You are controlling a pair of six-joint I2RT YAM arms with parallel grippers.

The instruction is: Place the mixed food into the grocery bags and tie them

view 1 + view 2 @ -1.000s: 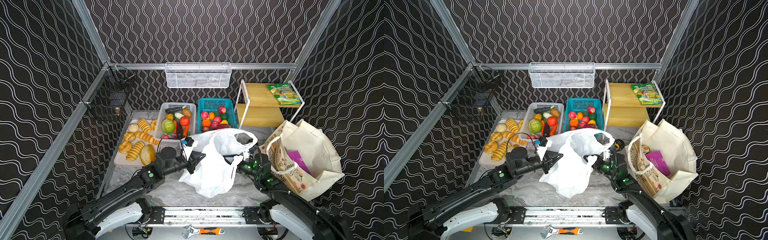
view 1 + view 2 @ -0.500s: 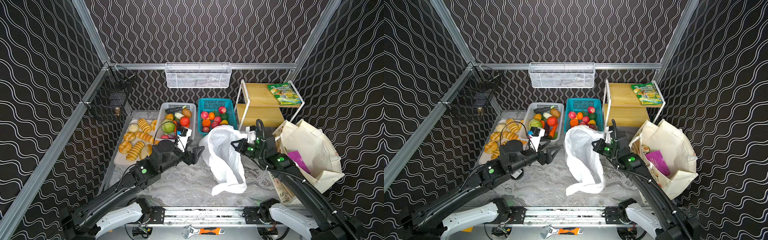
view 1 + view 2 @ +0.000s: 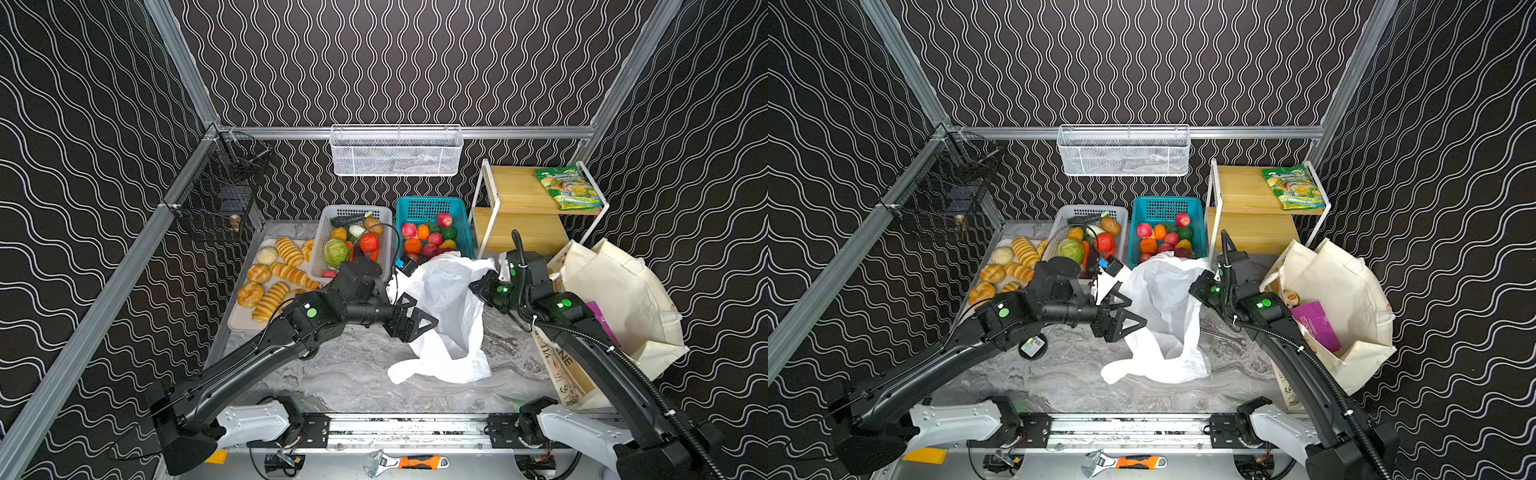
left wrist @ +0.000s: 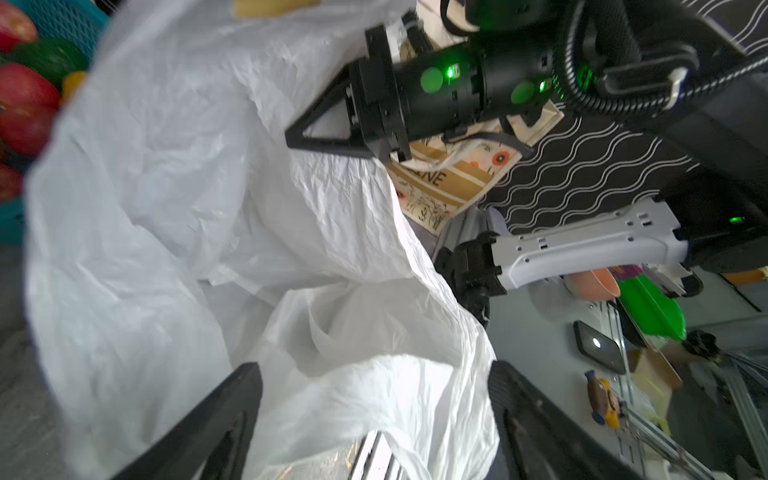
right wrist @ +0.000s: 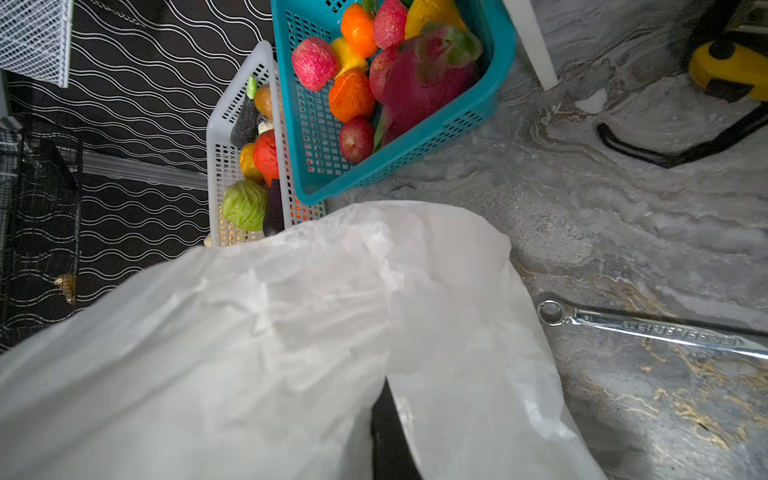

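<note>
The white plastic grocery bag point(image 3: 444, 316) point(image 3: 1163, 316) hangs crumpled in mid-table, its lower end resting on the marble. My right gripper point(image 3: 476, 286) point(image 3: 1195, 286) point(image 5: 384, 399) is shut on the bag's upper edge and holds it up. My left gripper point(image 3: 422, 311) point(image 3: 1136, 309) point(image 4: 374, 374) is open against the bag's left side, with a fold of plastic between its spread fingers. The cream canvas tote point(image 3: 615, 291) point(image 3: 1341, 282) stands open at the right with a purple packet point(image 3: 1316, 324) inside. Cabbage point(image 3: 336, 252), tomato point(image 3: 369, 242) and aubergine point(image 5: 274, 203) lie in the white basket point(image 3: 322, 232).
A teal basket point(image 3: 432, 205) of toy fruit stands behind the bag. A bread tray point(image 3: 237, 320) lies at the left. At the back right a wooden shelf point(image 3: 515, 187) carries a green snack packet point(image 3: 567, 187). A wrench point(image 5: 648, 328) lies on the marble beside the bag.
My left gripper let go of the bag, opened wide and came back to its side. My right gripper closed on the bag's edge and lifted it up and back.
</note>
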